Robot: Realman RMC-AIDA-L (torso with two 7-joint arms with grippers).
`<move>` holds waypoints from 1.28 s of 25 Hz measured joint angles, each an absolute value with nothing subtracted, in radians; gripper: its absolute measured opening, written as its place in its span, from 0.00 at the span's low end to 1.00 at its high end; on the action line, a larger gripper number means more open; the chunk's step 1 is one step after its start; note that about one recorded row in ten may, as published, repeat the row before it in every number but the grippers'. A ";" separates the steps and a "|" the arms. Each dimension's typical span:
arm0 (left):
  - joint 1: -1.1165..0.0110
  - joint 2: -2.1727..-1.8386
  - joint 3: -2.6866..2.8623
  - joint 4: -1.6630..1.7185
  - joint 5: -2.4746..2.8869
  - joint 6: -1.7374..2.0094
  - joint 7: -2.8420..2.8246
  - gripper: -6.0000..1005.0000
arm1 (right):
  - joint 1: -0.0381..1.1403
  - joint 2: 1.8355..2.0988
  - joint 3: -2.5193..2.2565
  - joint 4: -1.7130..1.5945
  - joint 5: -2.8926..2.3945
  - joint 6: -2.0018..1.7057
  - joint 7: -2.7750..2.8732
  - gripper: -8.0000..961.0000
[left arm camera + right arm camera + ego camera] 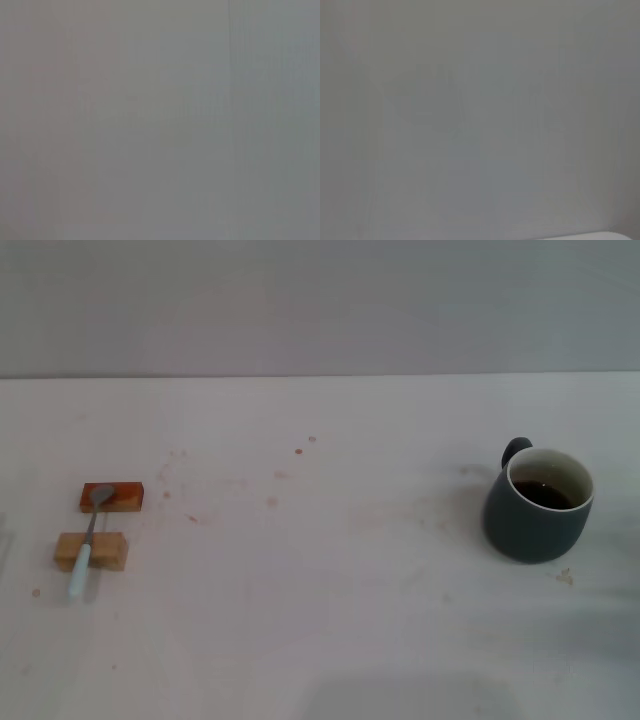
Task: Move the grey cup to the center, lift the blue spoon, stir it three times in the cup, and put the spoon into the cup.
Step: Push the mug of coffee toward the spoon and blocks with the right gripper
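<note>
Rounded dark slate-grey ceramic cup [537, 508] with loop handle stands upright at the right side of the pale, lightly stained surface [330, 600], white inner wall visible, holding dark brown liquid (handle points to the far left of the cup). Slim teaspoon with pale blue handle and grey metal bowl [88, 540] lies well apart at the left side, bowl on an orange-brown wooden block [112, 497], handle across a tan wooden block [91, 551]. Neither end effector appears in head view, and both wrist views show only blank grey, so pose and finger state cannot be told.
</note>
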State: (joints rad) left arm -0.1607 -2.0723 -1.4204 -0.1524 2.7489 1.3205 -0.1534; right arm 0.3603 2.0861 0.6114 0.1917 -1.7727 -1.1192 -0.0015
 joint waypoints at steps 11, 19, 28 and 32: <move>-0.182 -2.073 -1.420 -0.153 2.749 1.298 -0.153 0.83 | 0.376 2.086 0.580 0.197 -1.774 -1.090 -0.002 0.01; -0.187 -2.074 -1.420 -0.153 2.746 1.298 -0.153 0.83 | 0.408 2.086 0.529 0.202 -1.776 -1.045 -0.002 0.01; -0.187 -2.074 -1.420 -0.153 2.743 1.298 -0.153 0.83 | 0.419 2.086 0.486 0.209 -1.776 -1.027 -0.002 0.01; -0.187 -2.074 -1.420 -0.153 2.744 1.298 -0.153 0.83 | 0.421 2.087 0.471 0.213 -1.776 -1.013 -0.002 0.01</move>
State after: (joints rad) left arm -0.1872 -2.0739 -1.4204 -0.1533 2.7441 1.2977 -0.1534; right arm 0.4214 2.0870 0.4712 0.2129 -1.7763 -1.0130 -0.0016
